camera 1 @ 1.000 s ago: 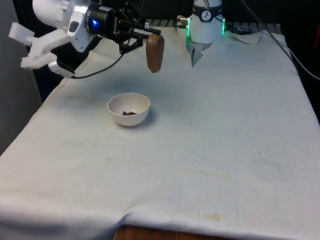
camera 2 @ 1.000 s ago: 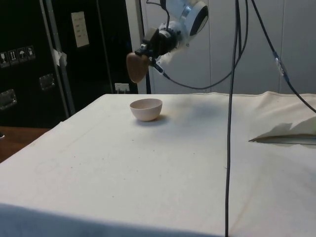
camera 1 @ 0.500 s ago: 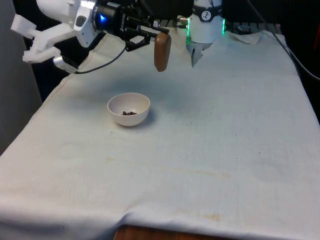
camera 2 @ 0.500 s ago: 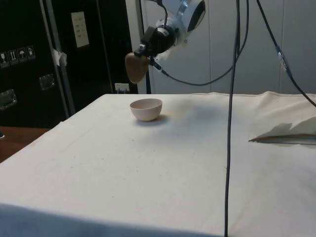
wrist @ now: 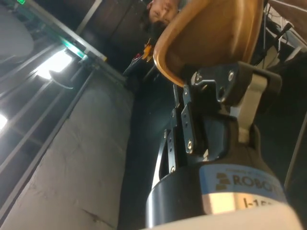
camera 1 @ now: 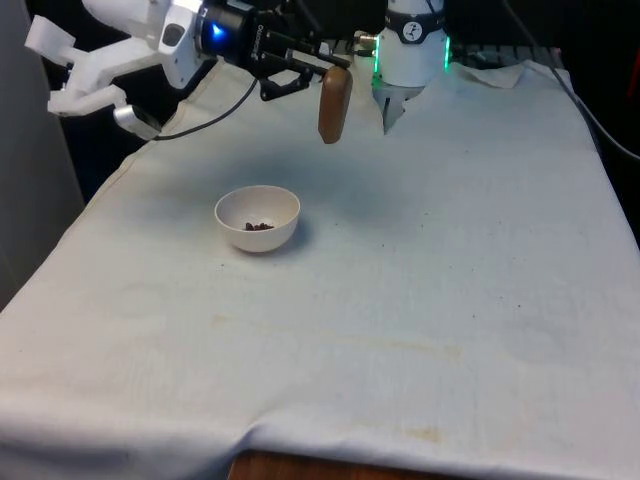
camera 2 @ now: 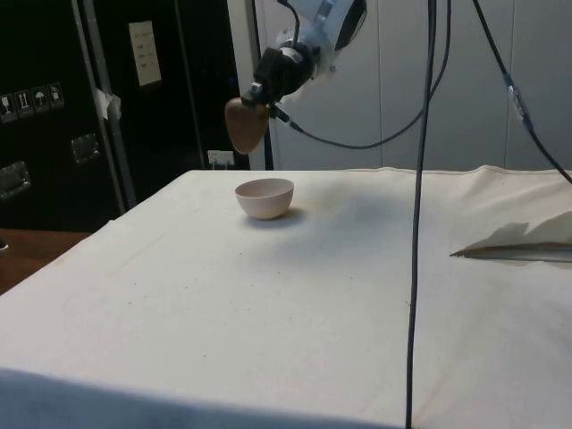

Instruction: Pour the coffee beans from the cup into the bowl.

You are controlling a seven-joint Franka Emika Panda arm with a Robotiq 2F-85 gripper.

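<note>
My gripper (camera 1: 318, 78) is shut on a brown cup (camera 1: 334, 104), held high in the air and turned over towards its side. In the side view the cup (camera 2: 244, 124) hangs higher and nearer the camera than the bowl (camera 2: 264, 197). The white bowl (camera 1: 257, 218) stands on the cloth with a small heap of dark coffee beans (camera 1: 259, 226) in its bottom. In the front view the cup is high above the bowl's level and to its right. The wrist view has the cup's brown wall (wrist: 211, 33) clamped by the fingers (wrist: 218, 88).
The white cloth (camera 1: 420, 280) covers the whole table, with a few stains near its front edge. A black cable (camera 2: 418, 206) hangs down through the side view. A person's head (wrist: 163, 8) appears in the wrist view, behind the cup.
The gripper has carried the cup towards the front view's right, away from the bowl. The beans and bowl have not moved.
</note>
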